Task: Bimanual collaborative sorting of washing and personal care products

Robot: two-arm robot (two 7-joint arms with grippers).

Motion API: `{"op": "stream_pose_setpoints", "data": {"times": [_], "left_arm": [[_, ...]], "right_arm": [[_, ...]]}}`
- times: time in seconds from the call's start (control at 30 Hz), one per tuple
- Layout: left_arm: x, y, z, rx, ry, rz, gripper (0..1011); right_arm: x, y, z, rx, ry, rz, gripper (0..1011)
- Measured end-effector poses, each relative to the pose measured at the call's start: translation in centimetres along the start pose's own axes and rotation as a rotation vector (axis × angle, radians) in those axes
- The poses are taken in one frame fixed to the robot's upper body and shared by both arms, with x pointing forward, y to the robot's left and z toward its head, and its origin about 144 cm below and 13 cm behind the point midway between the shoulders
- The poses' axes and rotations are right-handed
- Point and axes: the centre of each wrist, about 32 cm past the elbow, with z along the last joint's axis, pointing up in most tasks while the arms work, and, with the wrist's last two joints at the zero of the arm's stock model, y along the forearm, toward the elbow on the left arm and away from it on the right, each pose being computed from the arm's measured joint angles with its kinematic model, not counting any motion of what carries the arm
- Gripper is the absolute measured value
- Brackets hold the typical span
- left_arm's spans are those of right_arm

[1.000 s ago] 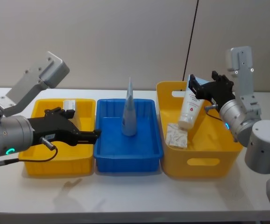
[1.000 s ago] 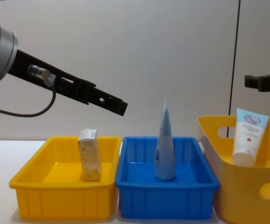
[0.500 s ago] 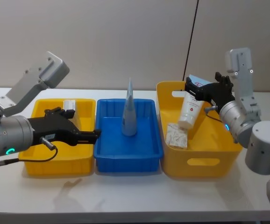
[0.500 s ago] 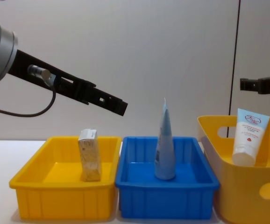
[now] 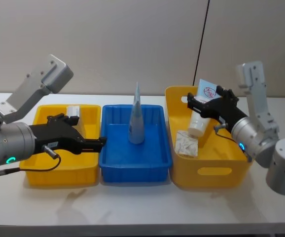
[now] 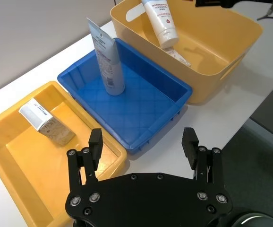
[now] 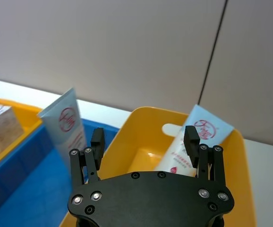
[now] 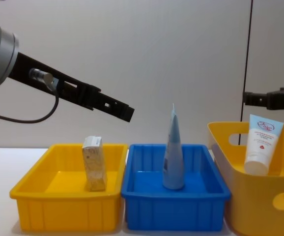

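Sorting part done | beige carton [image 8: 95, 163] and one tube [image 8: 173, 150] binned | I count two left – second tube [image 5: 200, 111], patterned carton [image 5: 187, 143] | right gripper [image 5: 191, 102] and left gripper [image 5: 101, 143] – fingers open, empty.

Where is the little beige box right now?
The beige box stands in the shallow yellow bin on the robot's left, beside the blue bin that holds a tube.
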Motion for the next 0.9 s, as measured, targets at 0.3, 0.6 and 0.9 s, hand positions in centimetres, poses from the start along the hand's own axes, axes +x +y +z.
{"op": "stream_pose_setpoints", "data": {"times": [0.3, 0.6, 0.9], "left_arm": [[0.0, 0.0, 0.0, 0.0, 0.0, 0.0, 1001], [0.0, 0.0, 0.0, 0.0, 0.0, 0.0, 1001], [0.0, 0.0, 0.0, 0.0, 0.0, 0.0, 1001]], "right_arm": [[0.6, -1.3, -0.9, -0.009, 0.027, 0.126, 1003], [1.2, -2.5, -1.8, -0.015, 0.061, 0.271, 1003], [1.1, -3.0, -2.5, -0.012, 0.095, 0.435, 1003]]}}
